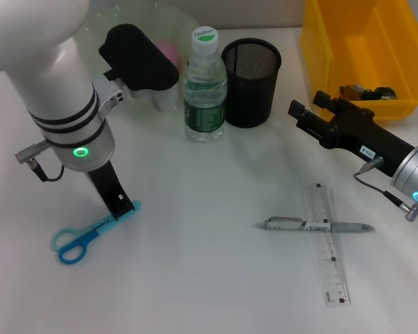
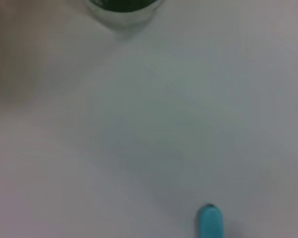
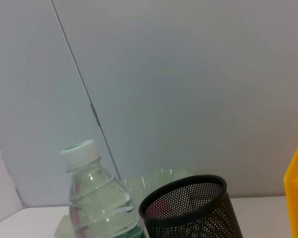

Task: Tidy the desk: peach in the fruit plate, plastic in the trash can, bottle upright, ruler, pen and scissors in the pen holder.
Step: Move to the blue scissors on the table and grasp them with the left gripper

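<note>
One upright bottle [image 1: 205,87], cap lettering unreadable; left claw [image 1: 122,206] over blue scissors [image 1: 90,234].

Bottle [image 1: 205,87]: upright, just left of pen holder [image 1: 251,82]
Bin [image 1: 366,52]: right of pen holder
Pen [image 1: 313,225]: crosses ruler [image 1: 327,243], front right
Scissors [image 1: 90,234]: front left

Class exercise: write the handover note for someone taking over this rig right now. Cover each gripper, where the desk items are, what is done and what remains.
Left gripper: down at the blade end of the blue scissors, grip unclear.
Right gripper: hovering beside the yellow bin, holding nothing visible.
Done: water bottle upright; peach in the clear fruit plate; dark scraps lie in the bin.
Left: scissors, pen and ruler, lying crossed, into the mesh pen holder.
</note>
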Tool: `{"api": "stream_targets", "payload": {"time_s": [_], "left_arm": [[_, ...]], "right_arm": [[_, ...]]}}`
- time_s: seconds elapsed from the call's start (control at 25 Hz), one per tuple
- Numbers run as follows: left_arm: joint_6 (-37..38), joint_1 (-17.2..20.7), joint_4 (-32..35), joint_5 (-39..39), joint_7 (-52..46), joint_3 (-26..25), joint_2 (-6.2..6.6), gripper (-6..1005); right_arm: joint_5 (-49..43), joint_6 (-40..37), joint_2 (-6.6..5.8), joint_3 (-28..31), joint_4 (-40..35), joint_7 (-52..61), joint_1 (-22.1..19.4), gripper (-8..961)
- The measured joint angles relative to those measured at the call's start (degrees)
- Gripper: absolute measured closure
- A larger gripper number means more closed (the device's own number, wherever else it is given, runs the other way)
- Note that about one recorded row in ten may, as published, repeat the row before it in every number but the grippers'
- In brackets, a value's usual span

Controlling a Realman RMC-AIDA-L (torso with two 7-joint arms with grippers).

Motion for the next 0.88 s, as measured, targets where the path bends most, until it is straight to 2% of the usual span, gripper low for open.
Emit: {"api": "stream_targets", "payload": {"time_s": [0.08, 0.24, 0.6, 0.88], "left_arm": [[0.2, -0.1, 0.0, 0.0, 0.0, 0.2, 0.00, 927], [0.6, -0.4, 1.0, -0.1, 0.0, 0.1, 0.00, 824], [2.0, -1.3, 1.3, 0.4, -0.1, 1.0, 0.00, 808], [2.5, -2.3, -0.6, 0.1, -1.0, 1.3, 0.00, 684]], "right_arm": [[0.0, 0.0, 0.00, 0.0, 0.0, 0.0, -0.1, 301], [0.0, 0.0, 0.00, 0.0, 0.0, 0.0, -0.2, 301], [0.0, 0.0, 0.00, 0.5, 0.0, -0.6, -0.3, 301], [0.0, 0.0, 0.00, 1.6, 0.3, -1.7, -0.3, 301]]}}
